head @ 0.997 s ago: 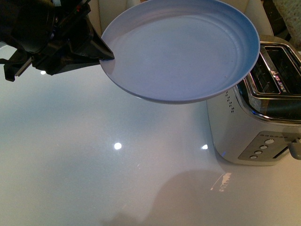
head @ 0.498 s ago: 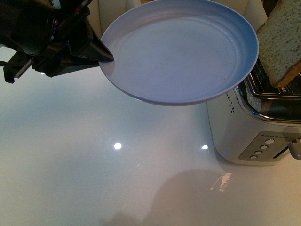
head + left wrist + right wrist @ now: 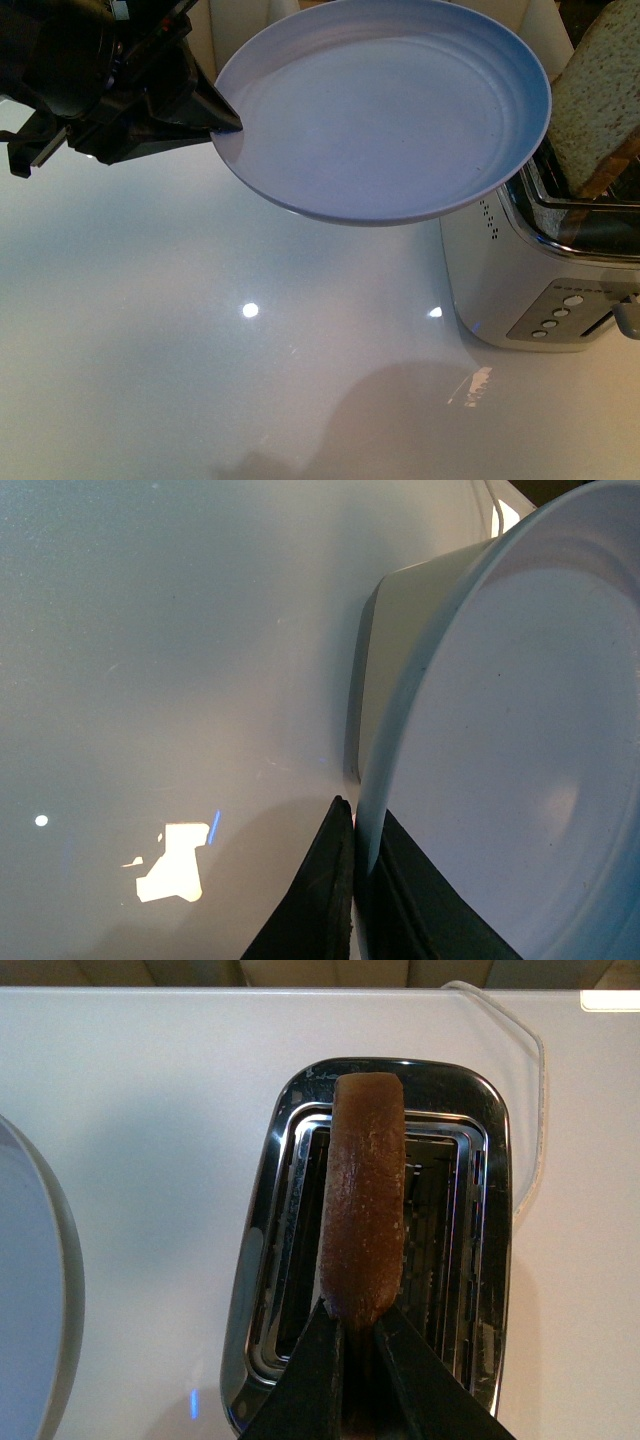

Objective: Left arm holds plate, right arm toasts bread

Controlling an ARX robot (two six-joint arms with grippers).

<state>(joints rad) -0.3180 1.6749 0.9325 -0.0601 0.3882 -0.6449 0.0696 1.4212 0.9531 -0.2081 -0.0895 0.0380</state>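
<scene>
The pale blue plate hangs level above the white table, empty. My left gripper is shut on its left rim; in the left wrist view the rim sits pinched between both black fingers. The bread, a brown speckled slice, stands tilted at the right edge, its lower end in the toaster. In the right wrist view my right gripper is shut on the bread's crust edge, held edge-on over the toaster's slot. The right gripper is out of the front view.
The chrome two-slot toaster stands at the table's right side, with buttons and a lever on its front. A white cable runs behind it. The plate's rim overhangs close to the toaster's left side.
The bread has come into view from the right and dropped lower, its bottom end now entering the toaster. The plate and left gripper have stayed put.
</scene>
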